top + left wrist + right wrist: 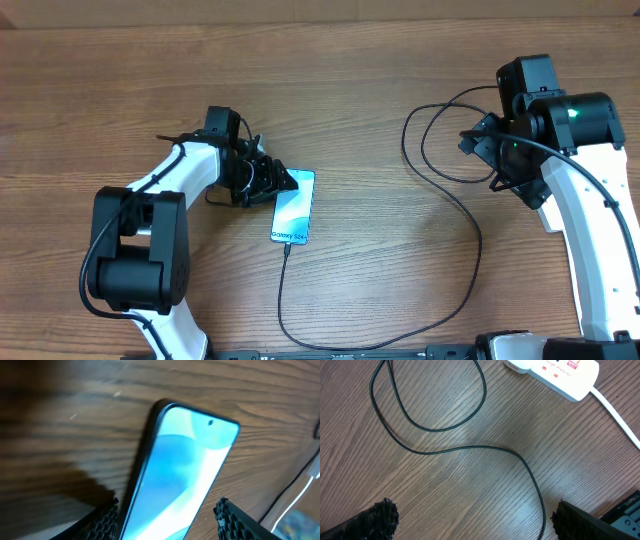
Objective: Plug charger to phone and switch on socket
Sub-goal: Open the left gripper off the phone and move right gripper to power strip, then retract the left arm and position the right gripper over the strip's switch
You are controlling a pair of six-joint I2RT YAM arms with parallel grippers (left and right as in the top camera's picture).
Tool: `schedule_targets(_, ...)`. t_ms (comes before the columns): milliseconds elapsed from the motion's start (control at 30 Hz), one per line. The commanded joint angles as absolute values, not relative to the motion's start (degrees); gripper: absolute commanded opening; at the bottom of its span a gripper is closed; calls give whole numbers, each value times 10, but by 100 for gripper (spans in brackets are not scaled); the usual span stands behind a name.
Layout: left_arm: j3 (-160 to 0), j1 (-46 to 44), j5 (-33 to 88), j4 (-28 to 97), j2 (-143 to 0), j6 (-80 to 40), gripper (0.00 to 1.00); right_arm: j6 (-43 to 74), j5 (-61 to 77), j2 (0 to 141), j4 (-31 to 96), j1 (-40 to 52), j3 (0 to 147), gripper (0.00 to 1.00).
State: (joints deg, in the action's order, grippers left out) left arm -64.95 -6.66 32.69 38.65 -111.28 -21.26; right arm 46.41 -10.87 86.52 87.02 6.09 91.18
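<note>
The phone (293, 207) lies face up left of centre, its blue screen lit. The charger cable (470, 215) runs from the phone's near end, where its connector (288, 243) meets the edge, along the table front and up to loops at the right. My left gripper (275, 183) is open at the phone's far end. In the left wrist view the phone (185, 460) lies between the open fingers of the left gripper (167, 510). My right gripper (475, 520) is open and empty above the cable (470, 448). The socket (555, 372) lies beyond it, hidden under the right arm in the overhead view.
The socket's thick white cord (615, 410) runs off to the front. The wooden table (380, 80) carries nothing else. The arm bases stand at the front left (135, 270) and front right (600, 290).
</note>
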Motion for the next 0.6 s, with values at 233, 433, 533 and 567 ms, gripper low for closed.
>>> schedule_targets(233,-702,-41,123,523,-1134,-255,75,460,-102,852,916,-35,916,100)
schedule_targets(433,-875,-38,-10,662,-1022,-253,78,459,-102,852,914,-149,915,61)
schedule_targets(533,-936,-39,-39,684,-949,-253,78,460,-102,853,883,-199,908,28)
schedule_targets(567,-946,-39,-41,686,-928,-253,91,460,-102,854,871,-209,904,19)
